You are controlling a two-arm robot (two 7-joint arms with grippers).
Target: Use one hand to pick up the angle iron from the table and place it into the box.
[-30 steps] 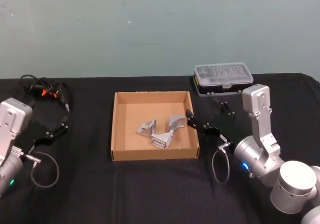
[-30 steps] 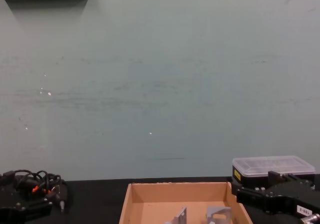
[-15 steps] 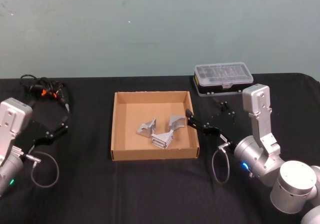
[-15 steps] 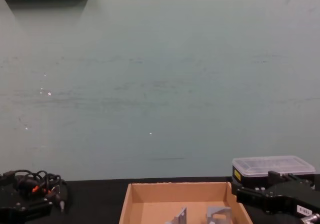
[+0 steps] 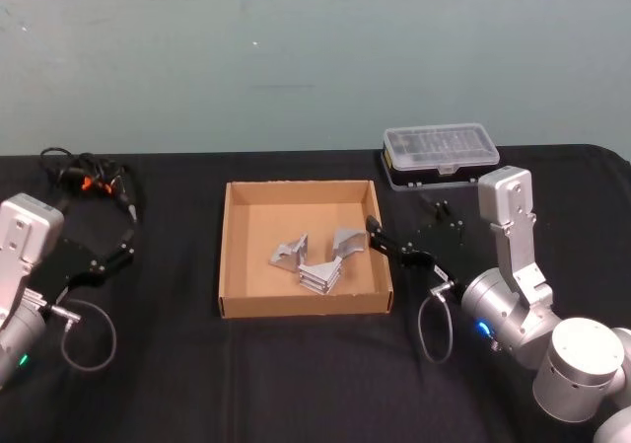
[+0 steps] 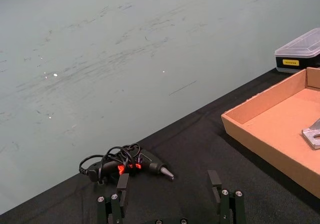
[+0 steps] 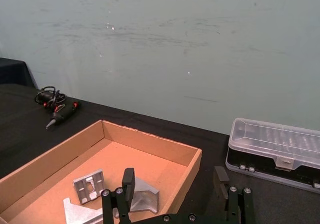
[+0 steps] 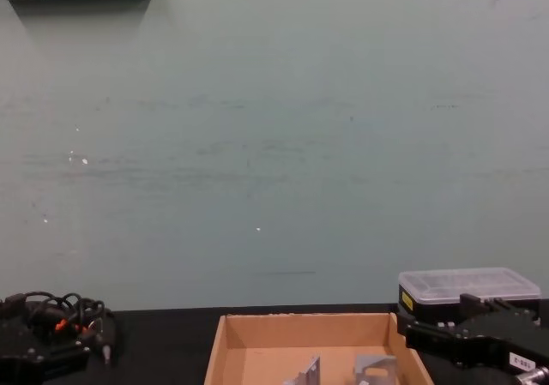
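Angle irons [image 5: 311, 258] lie inside the box [image 5: 230, 256]; right gripper [image 7: 176, 183], spread and empty, probably should withdraw clear of the rim.

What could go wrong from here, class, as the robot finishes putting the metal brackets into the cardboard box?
1. The right gripper, open, sits at the box's right wall; a careless move could nudge the light box across the table.
2. The plastic case stands close behind the right arm and might get bumped.
3. Three brackets already crowd one patch of the box; another piece could land on them.
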